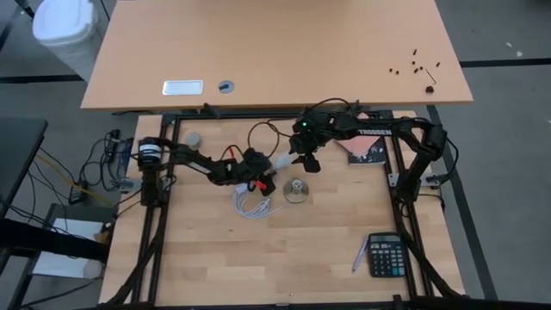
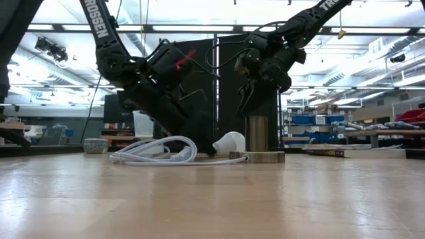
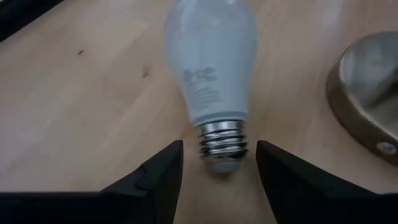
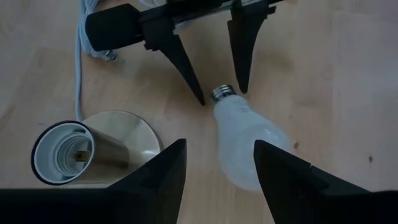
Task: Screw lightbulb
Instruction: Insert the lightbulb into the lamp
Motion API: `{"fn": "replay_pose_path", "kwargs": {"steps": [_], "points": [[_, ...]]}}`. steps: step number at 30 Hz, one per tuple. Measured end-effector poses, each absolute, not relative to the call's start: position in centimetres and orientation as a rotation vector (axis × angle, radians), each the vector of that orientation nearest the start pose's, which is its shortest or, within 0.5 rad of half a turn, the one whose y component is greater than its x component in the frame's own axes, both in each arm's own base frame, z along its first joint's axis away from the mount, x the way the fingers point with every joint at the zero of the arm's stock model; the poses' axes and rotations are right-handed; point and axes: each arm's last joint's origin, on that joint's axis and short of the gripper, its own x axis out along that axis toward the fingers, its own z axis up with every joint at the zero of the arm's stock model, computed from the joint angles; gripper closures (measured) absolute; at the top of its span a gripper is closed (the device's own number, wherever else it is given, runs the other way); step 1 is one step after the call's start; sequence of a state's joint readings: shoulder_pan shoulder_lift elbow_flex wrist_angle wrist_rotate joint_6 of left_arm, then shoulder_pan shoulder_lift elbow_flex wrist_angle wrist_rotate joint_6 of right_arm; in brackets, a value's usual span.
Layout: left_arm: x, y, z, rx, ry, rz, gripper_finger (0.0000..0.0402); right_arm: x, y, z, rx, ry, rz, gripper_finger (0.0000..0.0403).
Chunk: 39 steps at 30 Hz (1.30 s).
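A: Step in hand, by judgement: pickup of the lightbulb (image 3: pixel 211 74). Lying flat on the table (image 1: pixel 327 250), not yet lifted. Left gripper (image 3: pixel 219 163) low at the screw base, fingers (image 3: pixel 155 180) parted either side of the thread with visible gaps, nothing clamped.

B: Advice for a sound grip?

A: Better to close on the metal thread or the neck just above it, squarely, not on the tapering glass, which would likely squirt out. Slow closure, since a round bulb lying free can roll. Worth keeping clear of the socket (image 4: pixel 74 152) and its brass-coloured base plate just beside.

B: Right gripper?

A: Right gripper (image 4: pixel 217 168) above the bulb's rounded end, fingers apart, holding nothing. In the overhead view, upper centre of the frame.

B: Location of the bulb?

A: Centre of the overhead frame, between the two grippers, near the socket, apart from it. White cable (image 1: pixel 251 205) coiled lower left of it.

B: Appearance?

A: Frosted white, pear-shaped, faint grey print near the neck, silvery screw base with clean threads. No crack or chip visible.
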State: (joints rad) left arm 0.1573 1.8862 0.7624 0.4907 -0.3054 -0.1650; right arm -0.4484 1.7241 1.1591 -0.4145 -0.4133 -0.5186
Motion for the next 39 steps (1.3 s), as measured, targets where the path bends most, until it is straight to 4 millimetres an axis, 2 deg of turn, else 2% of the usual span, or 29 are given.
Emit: {"fn": "replay_pose_path", "kwargs": {"steps": [14, 21, 28, 39], "points": [[33.9, 6.3, 10.8, -0.106, 0.568, 0.513, 0.0198, 32.1, -14.1, 20.8, -0.089, 0.874, 0.171, 0.0206], [36.3, 6.6, 13.0, -0.116, 0.654, 0.521, 0.0198, 31.5, -14.5, 21.4, -0.075, 0.889, 0.132, 0.0206], [37.5, 6.8, 14.6, -0.066, 0.717, 0.477, 0.0198, 30.1, -15.6, 20.5, -0.012, 0.968, 0.119, 0.0206], [36.9, 8.2, 13.9, -0.087, 0.788, 0.449, 0.0198, 29.8, -15.7, 18.4, -0.028, 0.897, 0.077, 0.0206]]}}
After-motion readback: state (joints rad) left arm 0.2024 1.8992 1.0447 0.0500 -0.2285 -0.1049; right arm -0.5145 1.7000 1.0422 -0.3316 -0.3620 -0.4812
